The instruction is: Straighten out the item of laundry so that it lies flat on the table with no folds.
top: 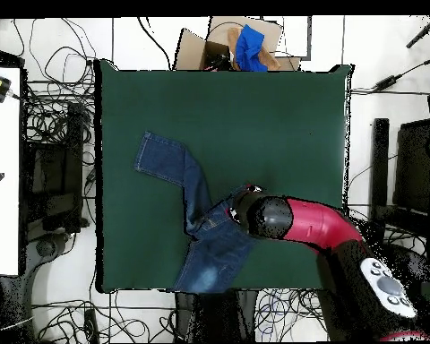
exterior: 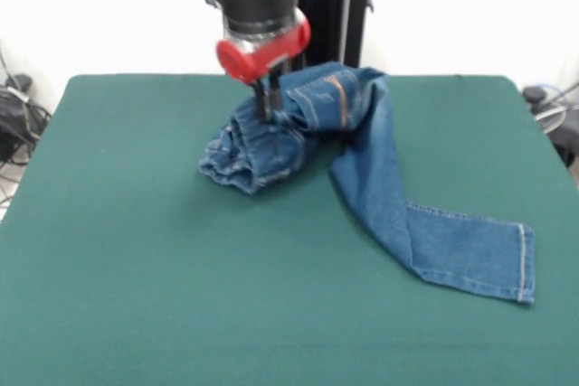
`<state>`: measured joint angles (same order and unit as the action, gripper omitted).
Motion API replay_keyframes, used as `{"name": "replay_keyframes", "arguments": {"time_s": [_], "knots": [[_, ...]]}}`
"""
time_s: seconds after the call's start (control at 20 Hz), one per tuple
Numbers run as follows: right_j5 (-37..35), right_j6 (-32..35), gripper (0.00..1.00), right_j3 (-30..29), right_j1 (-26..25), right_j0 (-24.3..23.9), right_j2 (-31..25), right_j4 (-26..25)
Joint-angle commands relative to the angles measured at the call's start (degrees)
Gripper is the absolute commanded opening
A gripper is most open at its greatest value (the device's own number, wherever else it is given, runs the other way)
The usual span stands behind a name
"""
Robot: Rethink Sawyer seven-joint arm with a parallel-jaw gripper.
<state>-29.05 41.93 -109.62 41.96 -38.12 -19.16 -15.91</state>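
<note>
Pincer pressed into bunched jeans; cardboard box beyond table.

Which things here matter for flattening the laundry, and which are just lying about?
For the job:
jeans
green table
tool

Lying about:
cardboard box with blue cloth
floor cables

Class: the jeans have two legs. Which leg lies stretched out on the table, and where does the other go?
On the jeans, the leg ending at the hem nearest the camera in the front view lies stretched out. The other runs to the table's far edge.
</note>
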Motion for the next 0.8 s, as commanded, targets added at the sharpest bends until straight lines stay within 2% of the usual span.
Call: {"name": "replay_keyframes", "arguments": {"time_s": [0.05,0.3,0.55,0.8], "knots": [[-11.8,2.2,0.0,6.6,14.3,1.1,-0.1,-1.0],[-14.9,2.6,0.0,7.9,18.7,1.8,-0.4,-1.8],[-22.4,1.1,0.0,10.3,23.3,1.6,0.1,-2.2],[-27.3,1.9,0.0,12.5,25.4,2.2,0.1,-2.5]]}}
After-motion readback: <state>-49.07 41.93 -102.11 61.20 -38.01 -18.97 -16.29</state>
